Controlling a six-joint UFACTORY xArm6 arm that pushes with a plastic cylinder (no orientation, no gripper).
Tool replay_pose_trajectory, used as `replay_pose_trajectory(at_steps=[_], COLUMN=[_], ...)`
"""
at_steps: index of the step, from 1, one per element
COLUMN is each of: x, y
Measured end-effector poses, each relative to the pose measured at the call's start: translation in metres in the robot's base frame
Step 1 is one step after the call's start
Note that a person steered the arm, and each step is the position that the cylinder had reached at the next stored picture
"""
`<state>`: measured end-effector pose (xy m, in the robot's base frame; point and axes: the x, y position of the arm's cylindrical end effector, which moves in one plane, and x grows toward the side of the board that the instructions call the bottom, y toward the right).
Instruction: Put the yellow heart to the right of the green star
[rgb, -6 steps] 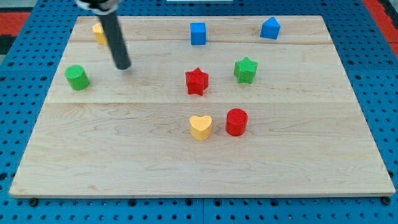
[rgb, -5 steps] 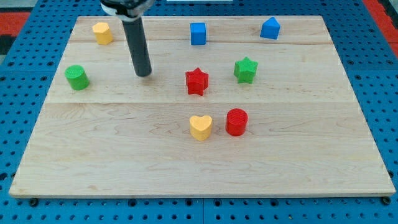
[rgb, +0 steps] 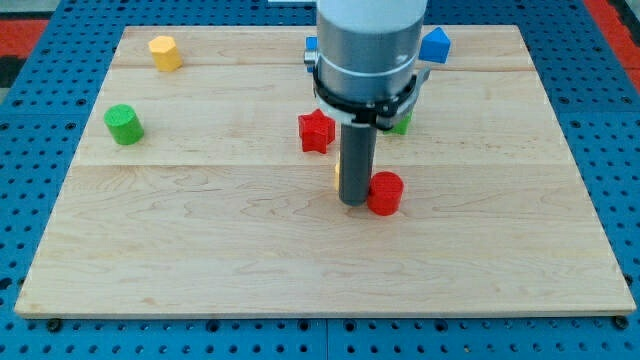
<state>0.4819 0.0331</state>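
My tip (rgb: 355, 203) rests on the board just left of the red cylinder (rgb: 386, 193), touching or nearly touching it. The yellow heart (rgb: 338, 172) is almost wholly hidden behind the rod; only a thin yellow sliver shows at the rod's left edge, below and right of the red star (rgb: 315, 131). The green star (rgb: 402, 125) is mostly covered by the arm's body; a small green edge shows at the arm's right side, above the red cylinder.
A green cylinder (rgb: 124, 124) sits at the view's left and a yellow block (rgb: 164, 52) at the top left. A blue cube (rgb: 311, 45) peeks out left of the arm, and a blue block (rgb: 436, 45) sits at the top right.
The rod has swept from the upper left to the board's middle. The yellow heart has left its spot left of the red cylinder and now sits higher, behind the rod.
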Motion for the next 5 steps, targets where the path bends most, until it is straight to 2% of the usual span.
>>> replay_pose_trajectory(at_steps=[3, 4, 5], x=[-0.025, -0.043, -0.063], y=[-0.048, -0.032, 0.032])
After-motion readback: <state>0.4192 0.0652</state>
